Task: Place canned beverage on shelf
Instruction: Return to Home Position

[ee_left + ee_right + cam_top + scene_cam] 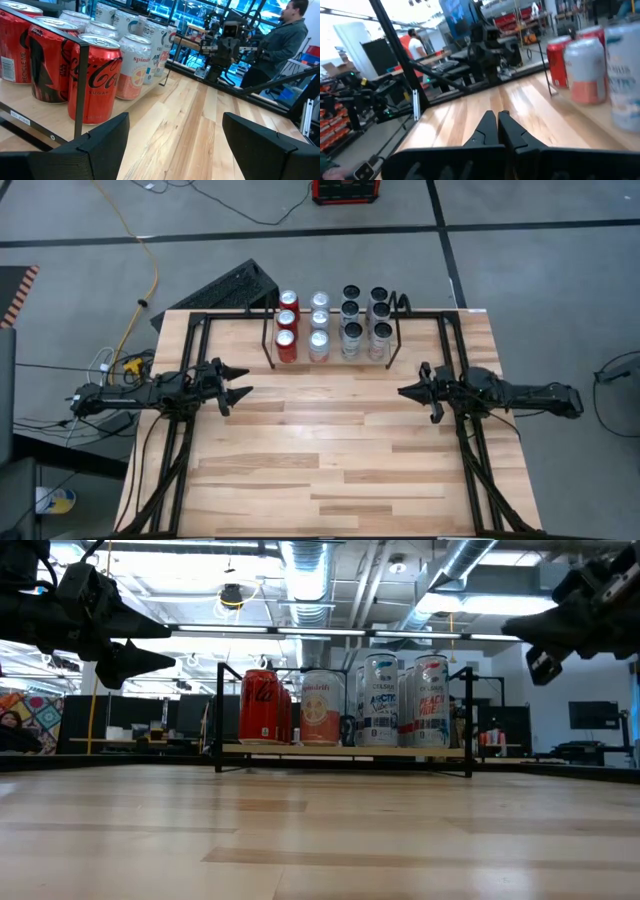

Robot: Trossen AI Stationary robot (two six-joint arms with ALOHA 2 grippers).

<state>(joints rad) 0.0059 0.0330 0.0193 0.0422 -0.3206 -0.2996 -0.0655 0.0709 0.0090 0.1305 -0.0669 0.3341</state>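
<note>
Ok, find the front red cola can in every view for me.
High view: front red cola can, frontmost in the left column of the shelf.
Low view: leftmost can.
Left wrist view: nearest, largest can.
Right wrist view: partly behind the orange-white can, at.
Shared landmark: that orange-white can beside it.

Robotics lab or workshop in industrial hall. Bare concrete floor (520, 205), loose yellow cable (150, 265), red case (345, 190), perhaps toolbox. Exposed ceiling ducts (305, 565), strip lights (480, 605) overhead. Person (287, 30) among benches and equipment beyond wooden table (330, 450).
</note>
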